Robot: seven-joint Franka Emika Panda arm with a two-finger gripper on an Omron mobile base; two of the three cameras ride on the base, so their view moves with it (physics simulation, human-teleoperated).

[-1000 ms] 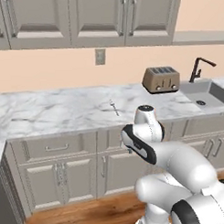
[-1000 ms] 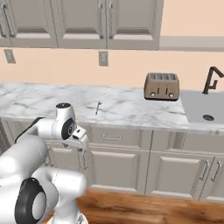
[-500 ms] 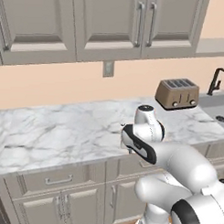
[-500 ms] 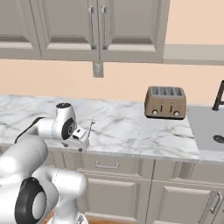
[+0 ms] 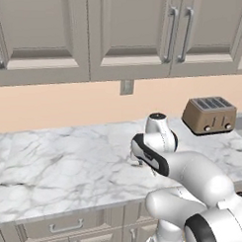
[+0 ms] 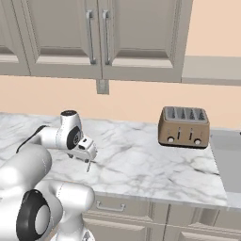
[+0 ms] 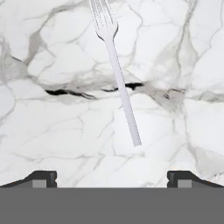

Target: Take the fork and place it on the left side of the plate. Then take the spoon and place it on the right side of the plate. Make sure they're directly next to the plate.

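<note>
the fork (image 7: 116,72) lies flat on the white marble tabletop (image 7: 52,131), alone on the veined stone. in the hand view its pronged head points toward the top edge and its thin handle slants down toward the lower right, crossing a dark vein in the marble; the handle's end stops short of the fingertips.

the pincer (image 7: 112,178) hangs above the fork with its jaws spread wide and nothing between them. its two dark fingertips (image 7: 43,178) stand far apart at the bottom of the hand view, one on each side of the handle's end, not touching it. in the right base view the pincer (image 6: 87,162) points down at the tabletop (image 6: 141,164) near its front part.

further along the tabletop, to the right and near the wall, stands a brown toaster (image 6: 183,127), well apart from the pincer. a wall outlet (image 6: 102,86) sits on the peach wall behind, under grey upper cabinets (image 6: 94,33).
</note>
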